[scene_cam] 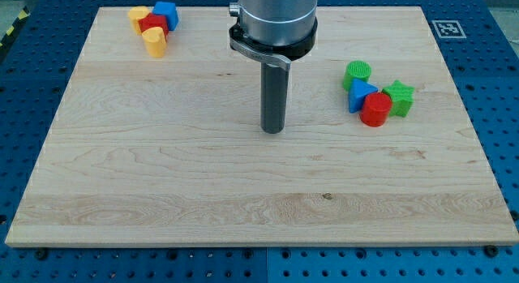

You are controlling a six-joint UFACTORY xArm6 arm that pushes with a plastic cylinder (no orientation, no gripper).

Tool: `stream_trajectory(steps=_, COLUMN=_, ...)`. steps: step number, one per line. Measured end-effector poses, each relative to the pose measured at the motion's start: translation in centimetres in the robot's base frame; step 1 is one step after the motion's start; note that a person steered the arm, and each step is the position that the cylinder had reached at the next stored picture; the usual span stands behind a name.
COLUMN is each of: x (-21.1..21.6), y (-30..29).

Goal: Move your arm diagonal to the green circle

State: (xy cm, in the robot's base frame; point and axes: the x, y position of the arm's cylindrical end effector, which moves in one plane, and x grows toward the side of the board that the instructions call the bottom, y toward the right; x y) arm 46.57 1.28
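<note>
Mid-board, my tip (272, 130) well left of green circle (357, 73).

The board (162, 177) is smooth, pale wood. The green circle (357, 73) looks like plastic. My tip (272, 130) is dark and matt.

Top-left corner of the wooden surface (162, 186) has a little cluster: a blue block (166, 13), a red block (152, 24) and two yellow blocks (139, 15) (154, 42), all bunched up touching. Over on the view's right there's a blue triangle (361, 94), a red cylinder (375, 109) and a green star (398, 97) huddled together, with a black-and-white marker tag (445, 28) just off the top-right corner.
</note>
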Motion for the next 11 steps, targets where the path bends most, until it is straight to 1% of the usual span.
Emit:
stream_trajectory(steps=5, x=-0.7, y=0.0)
stream_trajectory(steps=6, x=-4.1, y=-0.2)
stream_trajectory(steps=7, x=-10.0, y=-0.2)
stream_trajectory(steps=8, x=-13.4, y=0.5)
stream_trajectory(steps=9, x=-13.4, y=0.8)
stream_trajectory(steps=10, x=-13.3, y=6.5)
stream_trajectory(steps=11, x=-11.0, y=10.6)
